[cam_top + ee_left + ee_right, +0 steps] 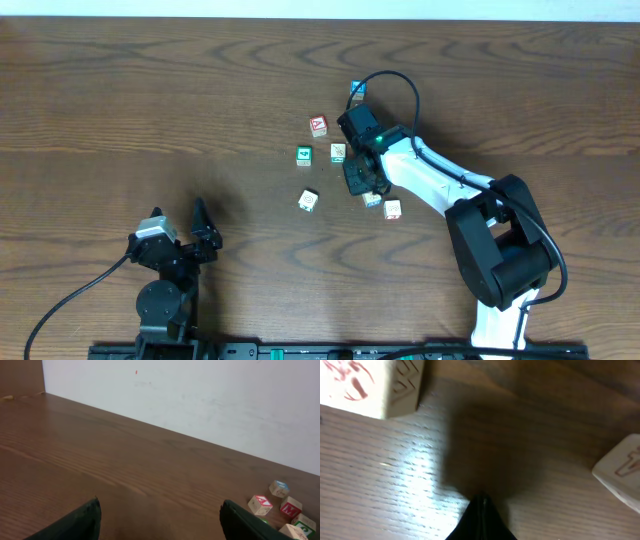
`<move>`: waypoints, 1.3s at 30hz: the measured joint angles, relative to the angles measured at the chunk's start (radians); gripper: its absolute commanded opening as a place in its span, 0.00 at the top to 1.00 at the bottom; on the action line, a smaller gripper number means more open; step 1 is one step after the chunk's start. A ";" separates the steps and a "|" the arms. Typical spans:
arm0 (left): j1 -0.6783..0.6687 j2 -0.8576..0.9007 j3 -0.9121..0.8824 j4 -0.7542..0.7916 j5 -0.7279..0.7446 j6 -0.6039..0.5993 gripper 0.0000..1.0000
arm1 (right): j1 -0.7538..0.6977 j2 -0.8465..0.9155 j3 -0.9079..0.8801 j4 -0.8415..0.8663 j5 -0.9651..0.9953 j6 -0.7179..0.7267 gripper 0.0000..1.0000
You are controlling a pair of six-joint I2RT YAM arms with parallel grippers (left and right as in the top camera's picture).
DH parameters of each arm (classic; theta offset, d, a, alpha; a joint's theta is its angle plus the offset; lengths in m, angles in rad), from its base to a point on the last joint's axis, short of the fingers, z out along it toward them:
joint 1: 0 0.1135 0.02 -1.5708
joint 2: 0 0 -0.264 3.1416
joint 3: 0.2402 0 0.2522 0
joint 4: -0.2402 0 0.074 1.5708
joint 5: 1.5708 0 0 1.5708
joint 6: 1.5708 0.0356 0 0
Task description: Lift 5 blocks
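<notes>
Several small wooden blocks lie in a loose cluster at mid-table. Cream ones sit at the middle, the front left and the front right. Another block is half hidden under my right arm. My right gripper is shut and empty, its tip low over bare wood. It points between a cream block with a pink picture and a second cream block, touching neither. My left gripper stands open and empty near the front left, far from the blocks.
A red-faced cube, a green-faced cube and a blue-faced cube lie among the blocks. The left wrist view shows part of the cluster at its right edge, with a white wall beyond the table's far edge.
</notes>
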 measured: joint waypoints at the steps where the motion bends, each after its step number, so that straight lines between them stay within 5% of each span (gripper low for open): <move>1: 0.000 0.000 0.000 0.000 0.000 0.000 0.23 | 0.000 0.000 0.000 -0.004 0.002 0.002 0.99; 39: 0.000 0.000 0.000 0.000 0.000 0.000 0.23 | 0.000 0.000 0.008 -0.148 0.030 0.195 0.99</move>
